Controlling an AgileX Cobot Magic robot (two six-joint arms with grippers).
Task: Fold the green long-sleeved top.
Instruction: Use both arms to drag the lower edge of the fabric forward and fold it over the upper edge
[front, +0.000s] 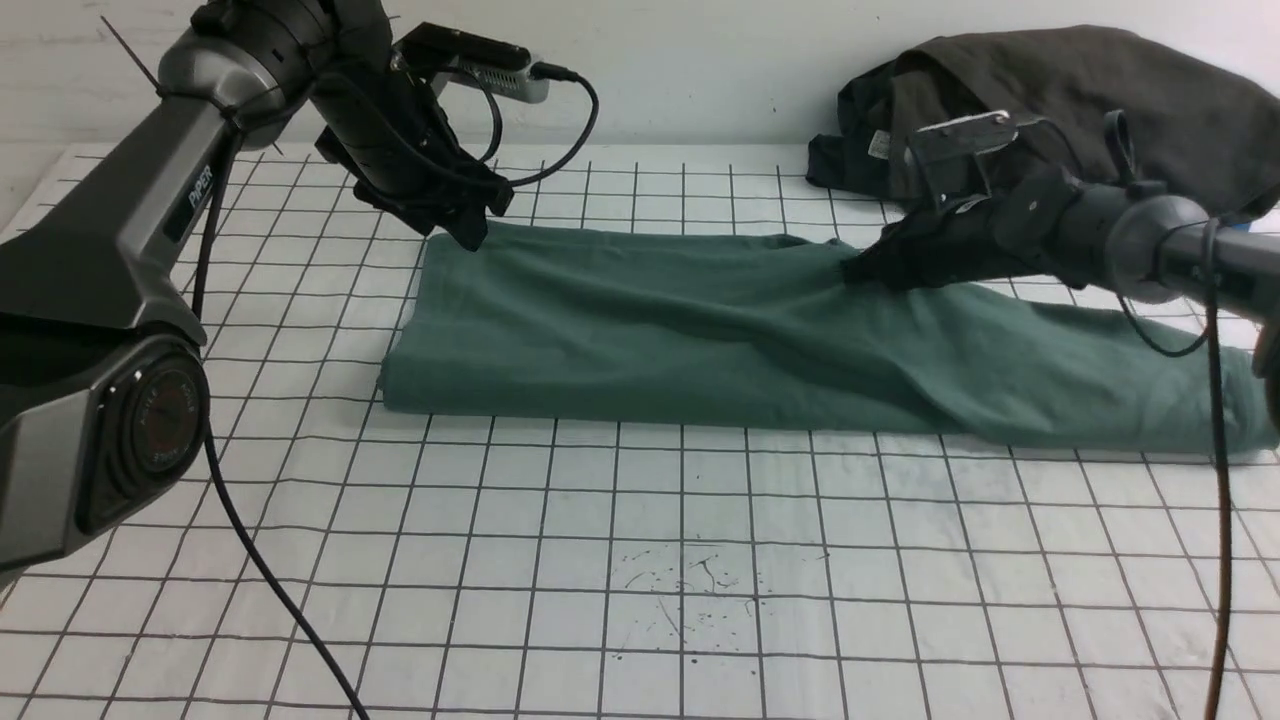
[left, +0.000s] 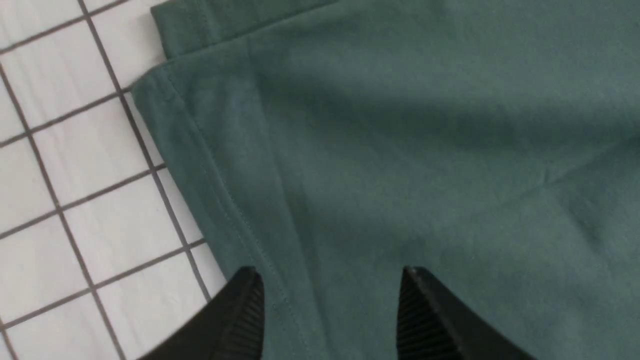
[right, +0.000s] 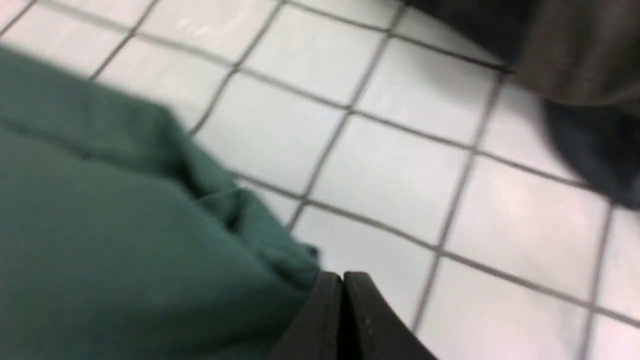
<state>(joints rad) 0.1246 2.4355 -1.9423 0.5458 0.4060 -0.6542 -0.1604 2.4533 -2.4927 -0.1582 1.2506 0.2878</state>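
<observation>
The white gridded table (front: 640, 560) is being occupied across its middle by the top (front: 700, 340), which is being shown folded into a long band running from left of centre out to the right edge of the front view. Behind its right part, at the table's far side, dark garments (front: 1050, 90) are being seen heaped in a pile, apart from the top. The top's far left corner is being overhung by the left gripper (front: 468, 228). Its jaws are being held wide apart with nothing between them, and in the left wrist view the stitched hem (left: 195, 185) is being framed just beside one finger (left: 240, 320). The far edge of the top, right of centre, is being met by the right gripper (front: 862, 270), toward which creases in the cloth are being drawn. Its jaws are being pressed fully together, and a fold of the cloth is being pinched between them.
</observation>
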